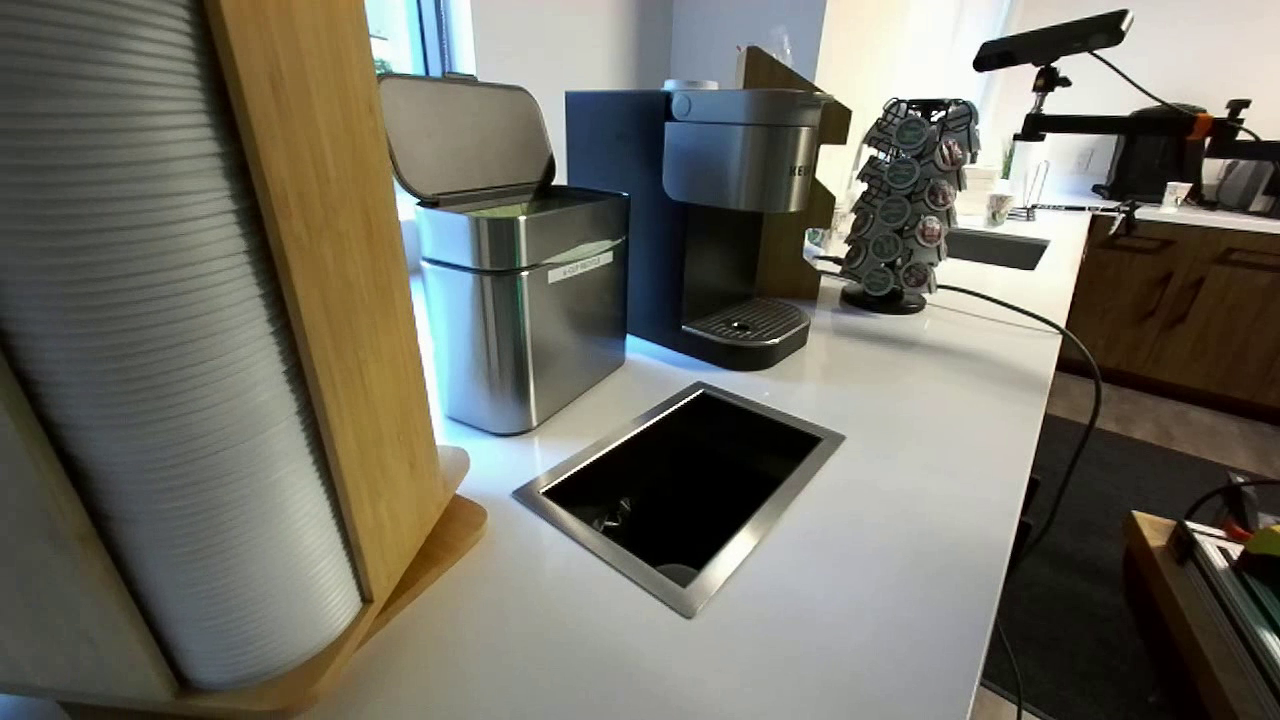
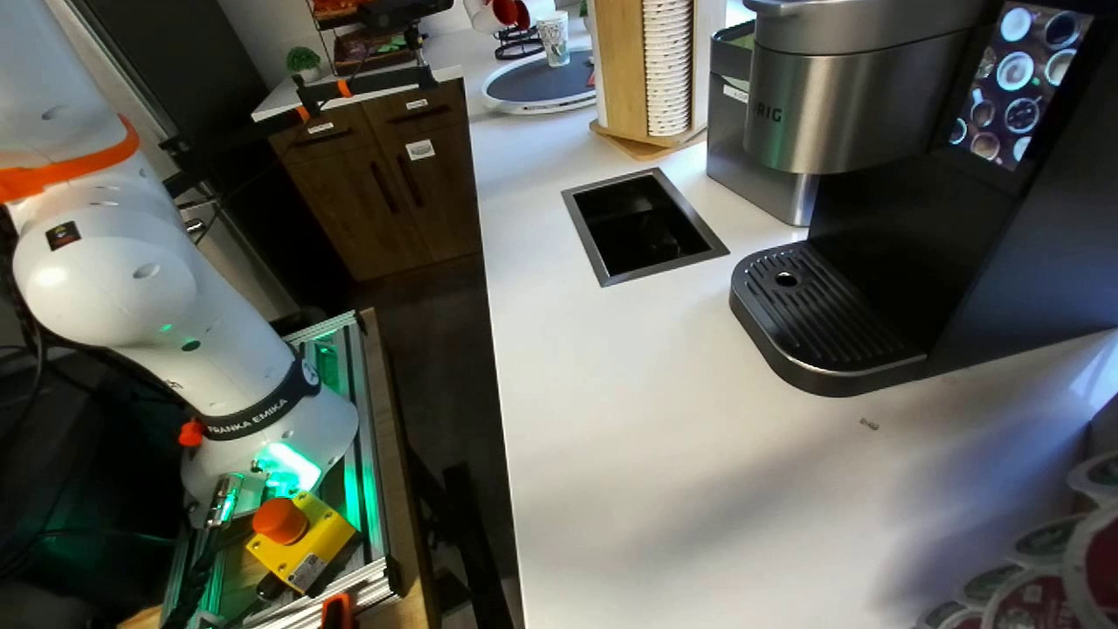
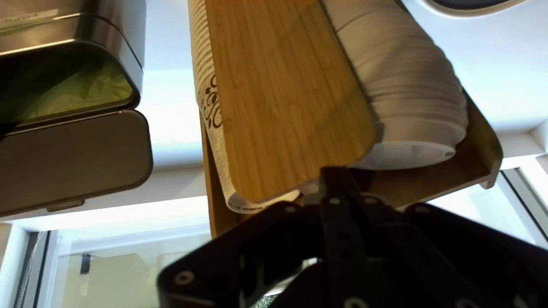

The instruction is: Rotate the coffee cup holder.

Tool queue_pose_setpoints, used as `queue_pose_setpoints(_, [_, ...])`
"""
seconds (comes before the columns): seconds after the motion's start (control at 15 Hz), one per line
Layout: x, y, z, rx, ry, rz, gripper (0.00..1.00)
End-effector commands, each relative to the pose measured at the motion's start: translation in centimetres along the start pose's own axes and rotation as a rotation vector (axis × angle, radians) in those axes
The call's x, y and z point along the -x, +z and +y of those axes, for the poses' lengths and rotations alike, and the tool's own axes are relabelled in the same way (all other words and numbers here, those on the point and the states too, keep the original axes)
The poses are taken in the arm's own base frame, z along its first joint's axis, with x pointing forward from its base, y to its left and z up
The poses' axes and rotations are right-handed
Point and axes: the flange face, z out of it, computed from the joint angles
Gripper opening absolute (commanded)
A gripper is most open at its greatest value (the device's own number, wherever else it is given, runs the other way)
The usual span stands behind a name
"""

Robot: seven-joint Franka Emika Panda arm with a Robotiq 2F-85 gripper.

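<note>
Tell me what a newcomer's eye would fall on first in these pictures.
Most likely the coffee cup holder, looming at the left side of an exterior view with its long stack of ribbed white cups. Next, probably, the white robot arm at the left of an exterior view, a bright green light glowing at its base. The coffee machine, large at that view's upper right, likely comes third.
</note>
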Motion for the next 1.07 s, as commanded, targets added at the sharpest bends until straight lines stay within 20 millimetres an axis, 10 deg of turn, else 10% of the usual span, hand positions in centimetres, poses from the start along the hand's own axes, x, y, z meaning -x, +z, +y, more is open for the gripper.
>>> queue_pose_setpoints(0.0, [-0.6, 1.9, 0.5, 0.002, 0.027, -0.007, 0.00])
queue_pose_setpoints(1.0, [-1.2, 1.1, -0.2, -0.122, 0.088, 0.008, 0.00])
